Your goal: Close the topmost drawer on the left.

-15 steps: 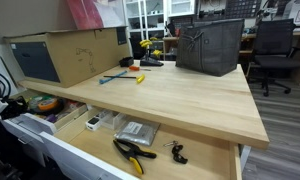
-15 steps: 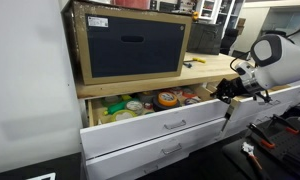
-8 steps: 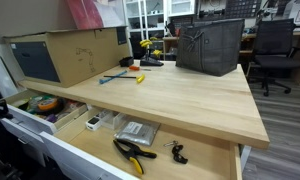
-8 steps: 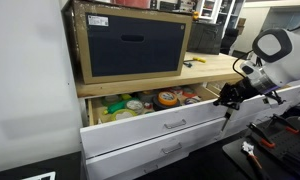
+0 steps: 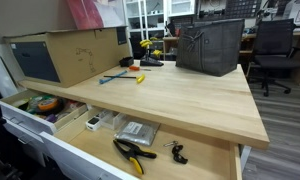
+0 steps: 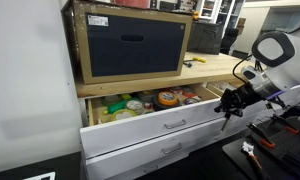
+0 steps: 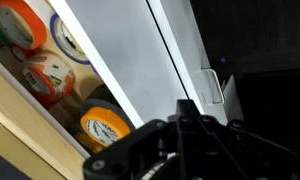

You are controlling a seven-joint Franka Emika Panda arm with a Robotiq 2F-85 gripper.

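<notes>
Nearest, in the wrist view: the jaws appear as one dark mass at the bottom edge, aimed at the white front of the topmost drawer [image 7: 130, 70], well to one side of its handle [image 7: 212, 87]. Their tips merge into a single shape, as they are shut; nothing shows between them. Behind the front panel lie the tape rolls [image 7: 103, 125], all below the rim, so they are judged no obstacle to closing.

In an exterior view the drawer [image 6: 160, 122] stands pulled out from under the counter [image 6: 205, 68]. The arm [image 6: 277, 52] reaches in from the side, with the jaws at the far end of the drawer front. Whether they touch it cannot be told. This placement suits an inward push, but pressing near one end rather than mid-panel may skew the drawer on its runners.

Farther back, a cardboard box [image 6: 130, 42] rests on the counter directly over the drawer and does not hinder it. In an exterior view a neighbouring drawer [image 5: 195, 150] is also open, holding pliers [image 5: 133, 152]; it is not the task's. Farthest stand a black bag [image 5: 210, 45] and an office chair [image 5: 275, 45].
</notes>
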